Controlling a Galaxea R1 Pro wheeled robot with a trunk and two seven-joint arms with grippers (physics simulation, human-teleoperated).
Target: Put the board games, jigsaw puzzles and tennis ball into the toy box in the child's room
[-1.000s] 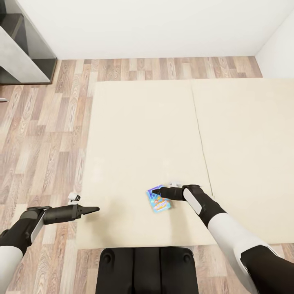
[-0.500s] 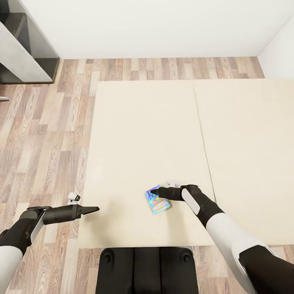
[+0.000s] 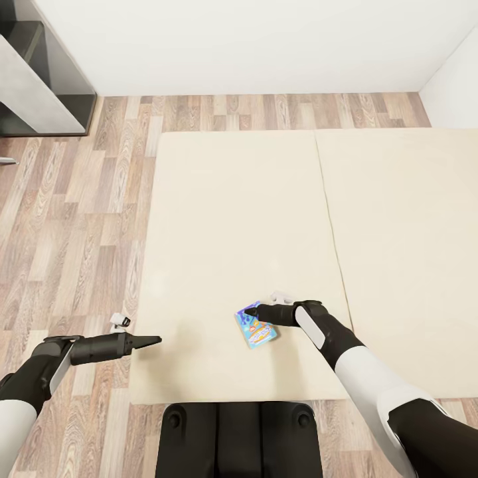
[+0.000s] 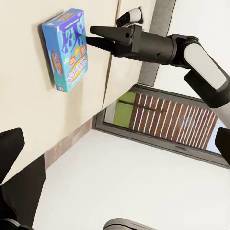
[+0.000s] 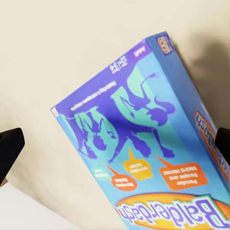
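Head view looks down on the bed (image 3: 232, 199), a wide cream top split by one seam, standing on a wood-plank floor (image 3: 73, 219) with a white wall behind. A blue board game (image 3: 256, 328) lies flat on the bed near its front edge, closer to the robot than the middle of the bed. The right gripper (image 3: 251, 311) reaches in over the bed from the right, its dark fingertips at the far end of the box. In the left wrist view the right gripper (image 4: 92, 37) has its two fingers spread a little, one to each side of the top end of the board game (image 4: 67, 50); whether they touch the box I cannot tell. In the right wrist view the board game (image 5: 148, 153) sits between the two dark finger ends seen at the picture's edges, with cream bed (image 5: 72, 52) behind it.

The left gripper (image 3: 157, 340) hangs just over the bed's left front corner, well apart from the board game, its fingers wide open with nothing between them. A dark shelf unit (image 3: 40, 86) stands against the wall beyond the bed's far left corner.
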